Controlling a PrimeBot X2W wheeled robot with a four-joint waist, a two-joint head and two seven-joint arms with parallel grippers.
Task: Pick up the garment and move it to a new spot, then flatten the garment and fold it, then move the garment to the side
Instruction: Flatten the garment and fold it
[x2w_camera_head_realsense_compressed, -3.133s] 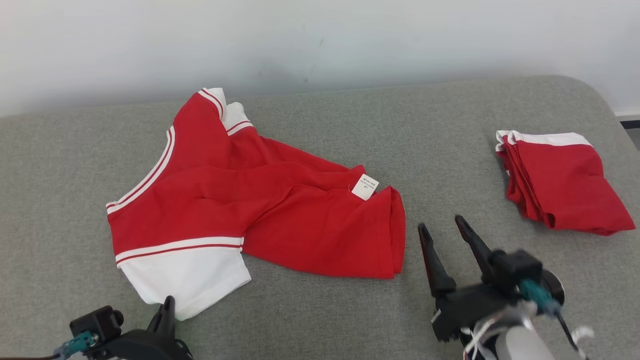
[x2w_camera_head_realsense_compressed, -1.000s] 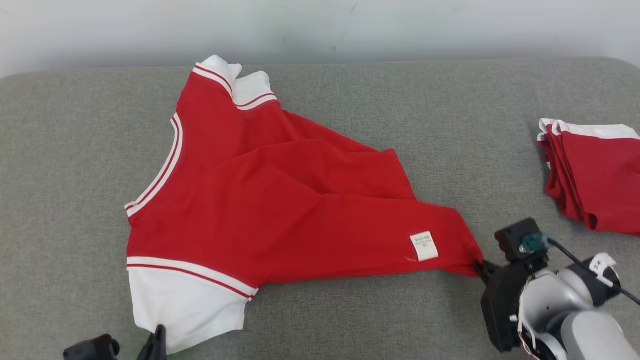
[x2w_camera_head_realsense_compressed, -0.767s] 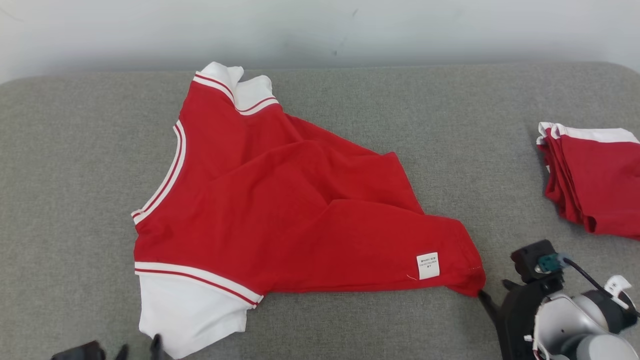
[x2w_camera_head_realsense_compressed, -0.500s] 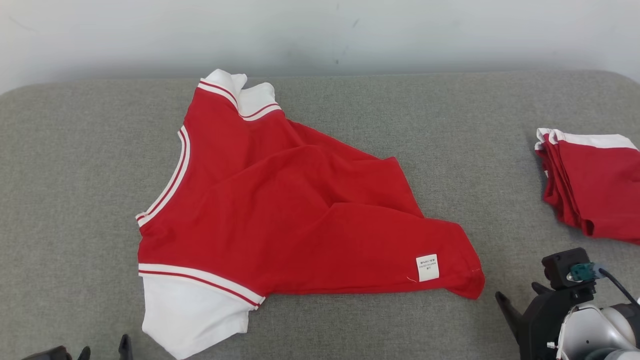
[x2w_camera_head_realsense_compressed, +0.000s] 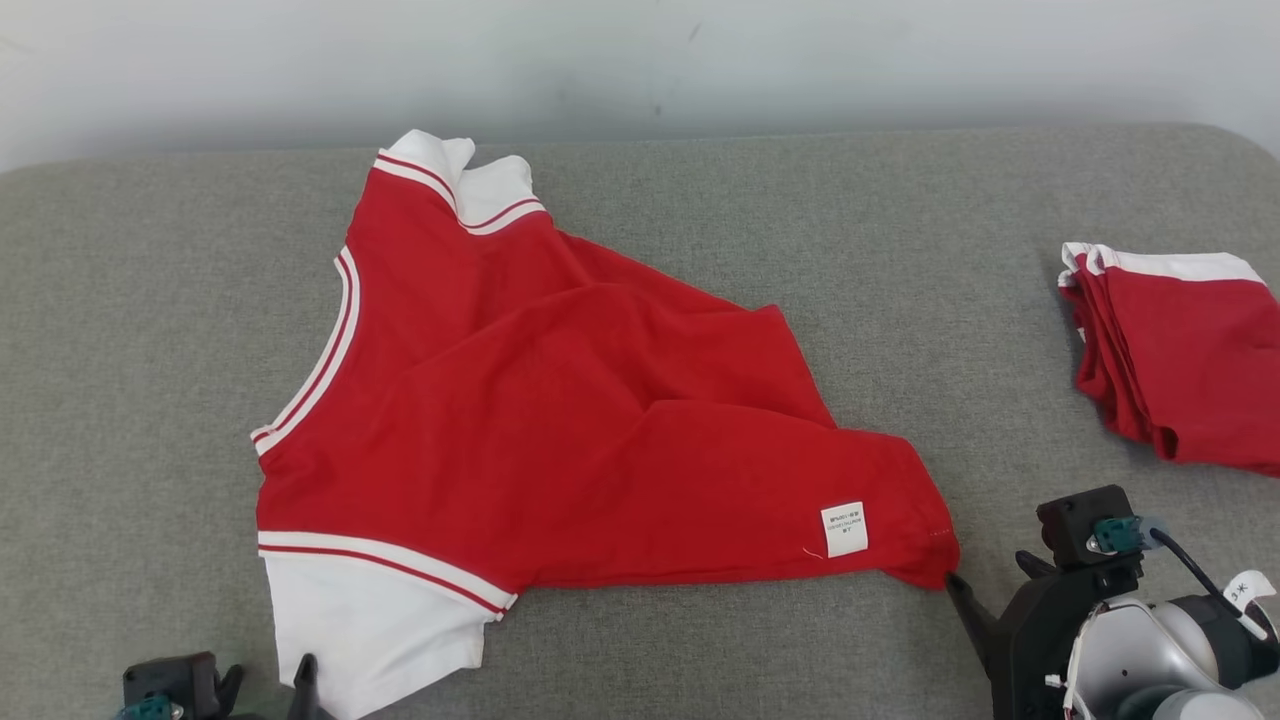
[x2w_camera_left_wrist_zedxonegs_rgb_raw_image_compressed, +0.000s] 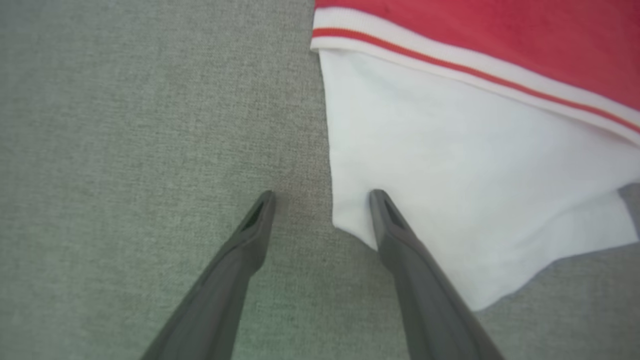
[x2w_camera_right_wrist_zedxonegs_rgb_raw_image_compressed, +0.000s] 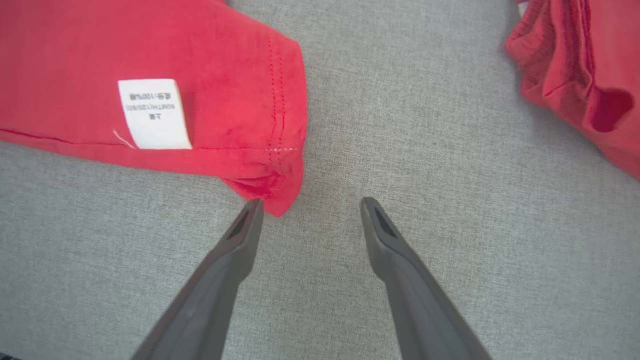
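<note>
Just released: hem corner (x2w_camera_right_wrist_zedxonegs_rgb_raw_image_compressed: 280, 197) of garment (x2w_camera_head_realsense_compressed: 560, 420). Right gripper (x2w_camera_right_wrist_zedxonegs_rgb_raw_image_compressed: 311, 201) now spread, empty; left gripper (x2w_camera_left_wrist_zedxonegs_rgb_raw_image_compressed: 322, 192) likewise. Flattening judged partly done.

Likely a lab: grey padded surface (x2w_camera_head_realsense_compressed: 900, 250) (fabric-covered) against plain white wall (x2w_camera_head_realsense_compressed: 640, 60)
</note>
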